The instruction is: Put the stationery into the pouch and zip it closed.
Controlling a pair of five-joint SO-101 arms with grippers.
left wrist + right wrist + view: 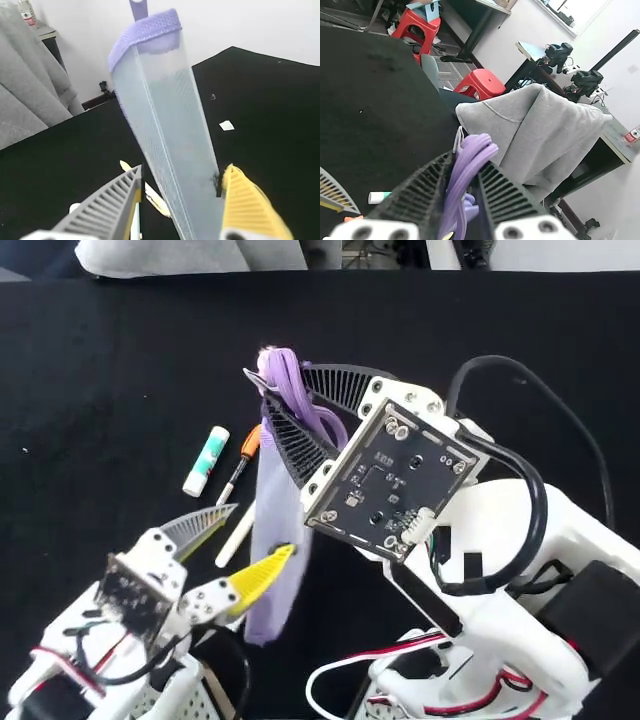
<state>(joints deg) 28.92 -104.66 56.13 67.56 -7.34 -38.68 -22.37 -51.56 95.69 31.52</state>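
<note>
Purple pouch (pixel 272 540), raised over mid-desk, top end clamped fast in the right hand (pixel 262 390), lower end between the left hand's (pixel 262 530) spread fingers, yellow one touching; glue stick (pixel 206 461) and pen (pixel 241 462) beside it on the black desk (pixel 100 390); grey cloth (pixel 190 255) at the far edge; red stools (pixel 482 82) beyond.

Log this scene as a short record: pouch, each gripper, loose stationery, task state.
pouch: purple pouch, stretched between the two arms over the black table
right gripper: right gripper shut on the pouch's far end
left gripper: left gripper open, one finger on each side of the pouch's near end
loose stationery: glue stick, orange-tipped pen and white stick, on the table beside the pouch
task state: these three items not yet in the pouch; zip state cannot be told
</note>
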